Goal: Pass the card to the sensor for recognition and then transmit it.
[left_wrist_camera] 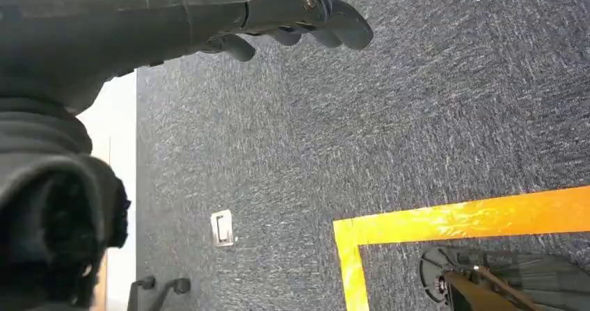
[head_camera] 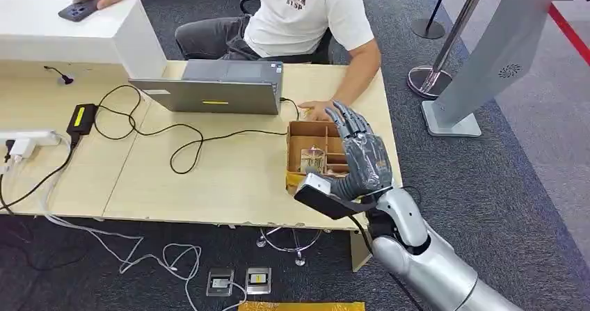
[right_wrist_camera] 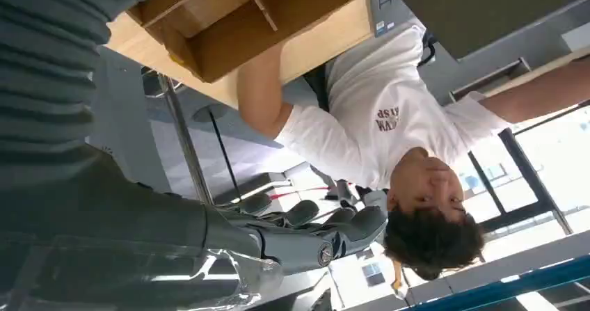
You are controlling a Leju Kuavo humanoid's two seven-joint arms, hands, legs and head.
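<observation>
1. The right hand (head_camera: pixel 362 154) hung over the wooden divided box (head_camera: pixel 300 131) at the table's (head_camera: pixel 209 179) near right edge, fingers spread and pointing away from the robot, holding nothing
2. A clear card-like item (head_camera: pixel 314 161) stood in the box; its long axis was unclear
3. The left hand (left_wrist_camera: pixel 278 12) hung over carpet (left_wrist_camera: pixel 417 102), fingers loosely extended and empty
4. A person (head_camera: pixel 306 12) sat behind a laptop (head_camera: pixel 222 88)

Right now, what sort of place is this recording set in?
Probably an office reception or entry desk: a person sits behind a wooden desk with a laptop, beside a grey kiosk stand and barrier posts on carpet.
</observation>
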